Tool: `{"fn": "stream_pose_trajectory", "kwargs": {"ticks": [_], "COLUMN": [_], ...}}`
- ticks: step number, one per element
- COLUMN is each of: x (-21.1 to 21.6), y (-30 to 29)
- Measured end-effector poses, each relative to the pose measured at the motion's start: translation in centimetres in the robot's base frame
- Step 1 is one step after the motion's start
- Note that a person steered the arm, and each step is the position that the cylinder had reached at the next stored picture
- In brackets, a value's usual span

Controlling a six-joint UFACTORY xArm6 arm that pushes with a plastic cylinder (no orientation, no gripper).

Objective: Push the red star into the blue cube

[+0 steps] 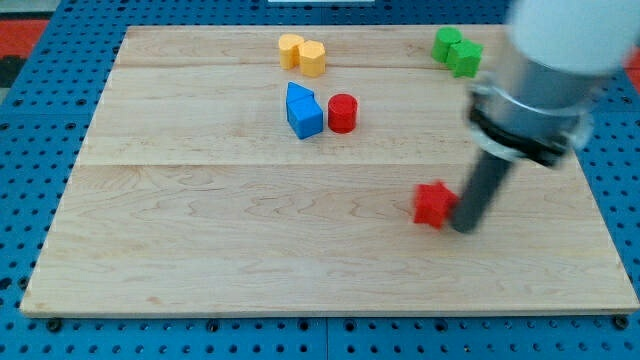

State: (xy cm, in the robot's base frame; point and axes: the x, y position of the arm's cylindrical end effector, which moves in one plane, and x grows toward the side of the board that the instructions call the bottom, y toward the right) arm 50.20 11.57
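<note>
The red star [433, 204] lies on the wooden board [200, 250] right of centre, toward the view's bottom. My tip [464, 226] stands just at the star's right side, touching or nearly touching it. The blue cube [306, 119] sits up and to the left of the star, with a second blue block [297, 95] pressed against its top-left side. A red cylinder [342, 113] stands just right of the blue cube, close to it.
Two yellow blocks [302, 52] sit together near the board's top edge. Two green blocks [457, 49] sit at the top right, near the arm's body [545, 80]. A blue pegboard [30, 180] surrounds the board.
</note>
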Motion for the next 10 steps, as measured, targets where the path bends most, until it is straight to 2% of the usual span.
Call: {"fn": "stream_pose_trajectory", "kwargs": {"ticks": [1, 2, 3, 4, 5, 7, 8, 9, 10], "x": [-6.1, -6.1, -3.6, -1.6, -1.5, -6.4, -6.8, -6.6, -9.0], "y": [-4.7, -7.1, 0.4, -7.2, -10.9, -15.5, -13.4, -7.5, -0.9]}}
